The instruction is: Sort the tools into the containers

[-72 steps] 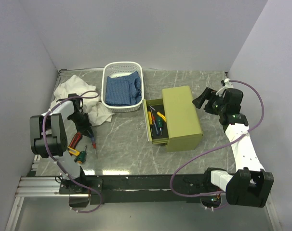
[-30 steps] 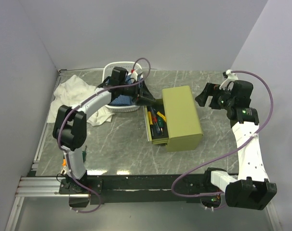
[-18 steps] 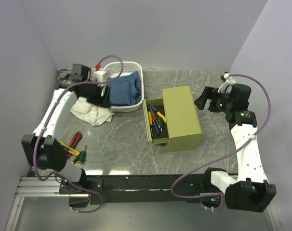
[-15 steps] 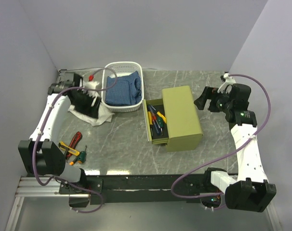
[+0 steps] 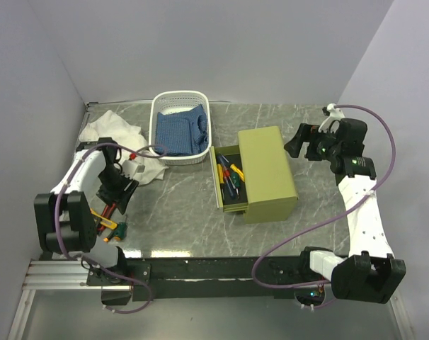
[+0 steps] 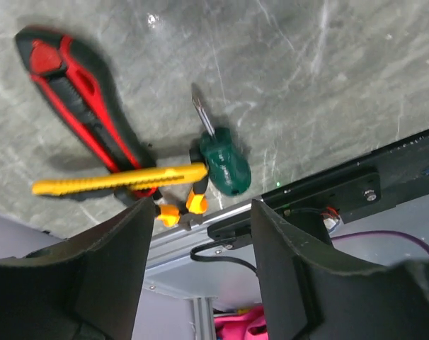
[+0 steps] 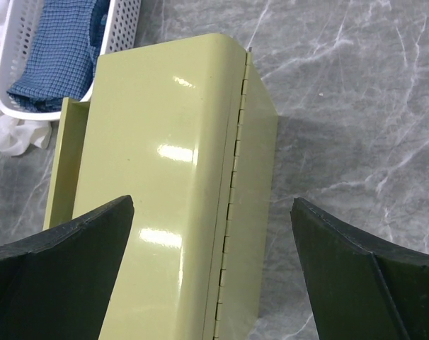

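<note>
Hovering, part open — left tool (image 6: pixel 200 219) over green screwdriver (image 6: pixel 225 164).

No lettering, label, brand or number can be read on anything in view.

You work on a grey surface (image 5: pixel 179 205) with white marble veining. Three plain, pale lilac-grey walls enclose it: the back wall (image 5: pixel 221 49), the left wall (image 5: pixel 23 92) and the right wall (image 5: pixel 405 78). Lighting is even and diffuse, and shadows on the surface are soft. A black strip (image 5: pixel 200 268) runs along the near edge. An aluminium rail (image 5: pixel 55 273) projects at the near left corner. Below the edge you see a grey floor (image 5: pixel 200 319).
</note>
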Motion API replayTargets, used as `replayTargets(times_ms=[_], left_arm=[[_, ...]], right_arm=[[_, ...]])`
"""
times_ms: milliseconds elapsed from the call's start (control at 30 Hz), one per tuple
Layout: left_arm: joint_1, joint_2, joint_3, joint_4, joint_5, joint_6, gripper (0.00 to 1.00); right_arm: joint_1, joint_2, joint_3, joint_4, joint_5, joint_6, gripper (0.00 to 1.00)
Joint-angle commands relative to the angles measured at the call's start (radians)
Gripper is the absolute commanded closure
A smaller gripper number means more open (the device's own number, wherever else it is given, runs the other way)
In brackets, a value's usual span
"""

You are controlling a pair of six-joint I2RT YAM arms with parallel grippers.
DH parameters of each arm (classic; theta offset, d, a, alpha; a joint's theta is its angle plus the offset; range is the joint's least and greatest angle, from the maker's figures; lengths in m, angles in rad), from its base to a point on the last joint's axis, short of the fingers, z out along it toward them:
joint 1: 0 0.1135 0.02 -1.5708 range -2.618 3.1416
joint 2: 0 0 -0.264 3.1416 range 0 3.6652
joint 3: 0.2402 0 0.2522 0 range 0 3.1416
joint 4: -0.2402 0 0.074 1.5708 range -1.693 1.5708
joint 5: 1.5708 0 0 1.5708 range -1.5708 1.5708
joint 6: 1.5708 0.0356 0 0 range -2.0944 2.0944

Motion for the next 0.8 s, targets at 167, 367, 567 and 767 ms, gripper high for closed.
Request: replayTargets(times_ms=[167, 367, 567, 767], left_arm=[[0.005, 0.106, -0.064, 0.097, -0.073, -0.029, 0.40], [0.005, 0.127, -0.142, 0.140, -0.090, -0.024, 0.39], [0.004, 0.153, -0.192, 0.186, -0.082, -0.029, 0.40], [0.002, 0.158, -0.255, 0.218, -0.076, -0.029, 0.44]], right_arm=[[-0.006, 0.031, 0.007, 0.089, -0.012, -0.021, 0.00], [-0.006, 0.041, 0.021, 0.082, -0.003, -0.060, 0.00], [-0.006, 0.037, 0.015, 0.082, -0.003, -0.053, 0.00], [-0.006, 0.031, 0.007, 0.081, 0.003, -0.057, 0.00]])
